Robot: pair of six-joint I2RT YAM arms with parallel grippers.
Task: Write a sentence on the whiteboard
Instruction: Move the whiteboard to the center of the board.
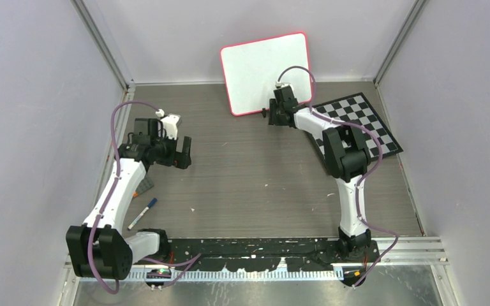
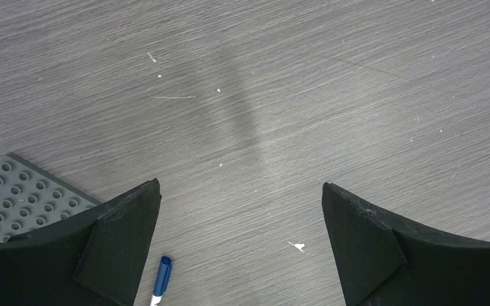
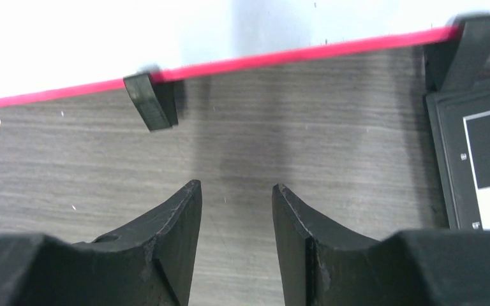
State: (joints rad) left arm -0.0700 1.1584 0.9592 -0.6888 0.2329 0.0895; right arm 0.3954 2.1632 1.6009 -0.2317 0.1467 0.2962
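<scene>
On the grey wood-grain table [image 1: 249, 185], the pink-framed white whiteboard [image 1: 255, 67] stands at the far wall, the empty right claw [image 3: 236, 187] slightly parted just before it, the left claw [image 2: 241, 185] spread wide.

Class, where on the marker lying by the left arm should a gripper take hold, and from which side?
Grip the marker mid-barrel, below its blue cap, coming straight down from above with the jaws across its length: it lies flat on the table, slim and long.

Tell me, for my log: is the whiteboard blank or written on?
Blank. From the top the whiteboard is plain white inside its red frame, no strokes; its strip in the right wrist view is clean too.
</scene>
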